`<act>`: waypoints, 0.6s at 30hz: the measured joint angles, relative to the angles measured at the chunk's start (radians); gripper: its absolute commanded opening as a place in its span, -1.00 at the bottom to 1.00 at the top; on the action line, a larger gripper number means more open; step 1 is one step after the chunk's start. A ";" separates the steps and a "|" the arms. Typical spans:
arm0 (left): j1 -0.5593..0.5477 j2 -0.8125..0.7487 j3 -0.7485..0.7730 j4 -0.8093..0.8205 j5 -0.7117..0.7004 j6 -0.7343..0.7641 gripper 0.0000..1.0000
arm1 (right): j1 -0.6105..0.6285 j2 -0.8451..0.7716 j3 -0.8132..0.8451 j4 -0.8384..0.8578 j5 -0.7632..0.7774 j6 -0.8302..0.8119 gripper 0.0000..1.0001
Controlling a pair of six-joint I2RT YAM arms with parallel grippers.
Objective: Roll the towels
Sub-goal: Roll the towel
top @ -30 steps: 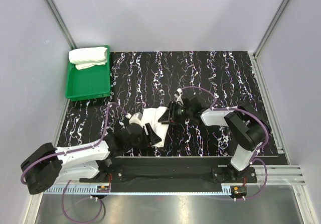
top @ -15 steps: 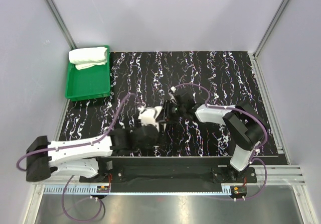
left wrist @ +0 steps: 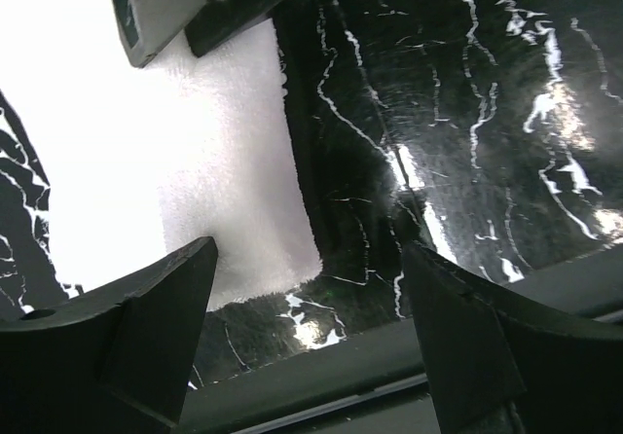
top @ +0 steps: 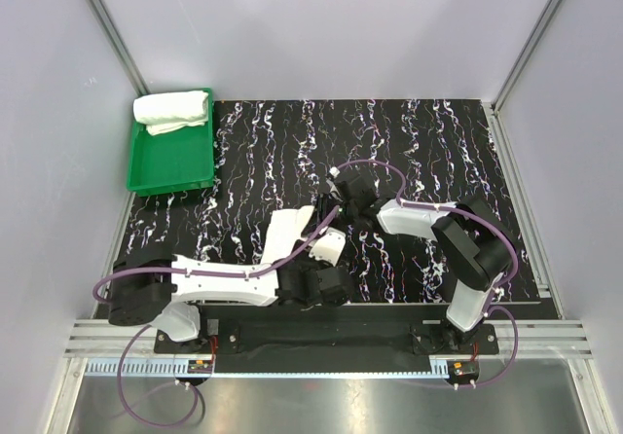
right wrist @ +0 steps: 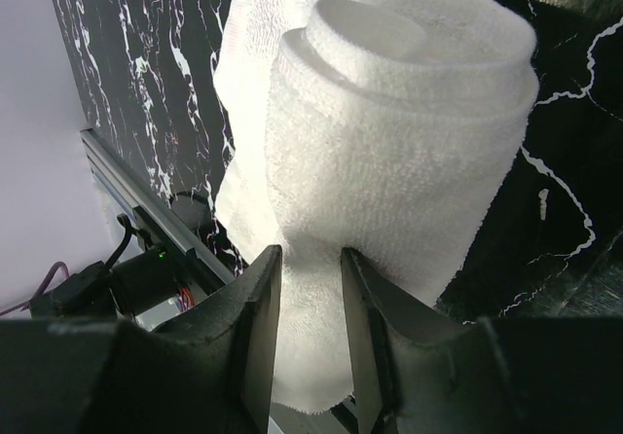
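One white towel [top: 285, 232] lies at the table's middle, its left part flat and its right end wound into a roll [top: 328, 247]. My right gripper [top: 335, 228] is shut on that roll; in the right wrist view both fingers [right wrist: 255, 298] pinch the roll [right wrist: 389, 142] from below the gripper's midpoint [right wrist: 310, 259]. My left gripper [top: 319, 286] is open and empty, low near the front edge; the towel's flat end [left wrist: 224, 181] lies ahead and left of its gap [left wrist: 310, 259]. The second towel [top: 173, 111] lies rolled in the green tray [top: 175, 166].
The green tray stands at the far left corner of the black marbled table [top: 419, 142]. A black rail [top: 321, 332] runs along the front edge, also seen in the left wrist view [left wrist: 321, 380]. Grey walls enclose the table.
My left arm has swung right along the front edge and come off the towel. The towel's left part now lies uncovered and flat. The right gripper has stayed on the roll.
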 measured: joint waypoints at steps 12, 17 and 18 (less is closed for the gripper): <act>0.083 0.004 -0.108 0.057 0.016 -0.018 0.64 | 0.004 -0.011 0.000 -0.014 0.001 0.001 -0.22; 0.143 0.008 -0.136 0.104 0.043 -0.011 0.54 | 0.004 -0.062 0.005 -0.092 0.021 -0.009 -0.19; 0.156 0.008 -0.145 0.116 0.046 -0.006 0.51 | 0.004 -0.075 0.011 -0.113 0.025 -0.014 -0.19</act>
